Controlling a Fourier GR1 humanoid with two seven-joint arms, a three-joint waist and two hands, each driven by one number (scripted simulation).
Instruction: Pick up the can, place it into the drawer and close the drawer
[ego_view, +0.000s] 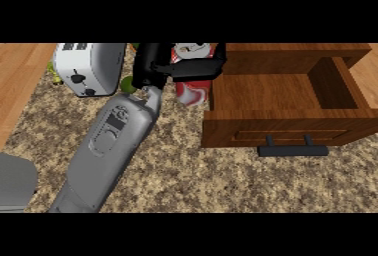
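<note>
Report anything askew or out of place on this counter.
Nothing looks spilled or damaged. The red can is upright in the hand, just left of the open wooden drawer, not yet inside it. The toaster stands square.

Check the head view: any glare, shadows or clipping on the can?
Head view: no glare; the can is partly hidden by the hand curled round it; soft shadow under the drawer handle; flat, even lighting on the counter.

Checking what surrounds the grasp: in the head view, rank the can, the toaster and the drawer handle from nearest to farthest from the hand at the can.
1. Can: inside the hand's curled fingers.
2. Toaster: to its left.
3. Drawer handle: lower right.
</note>
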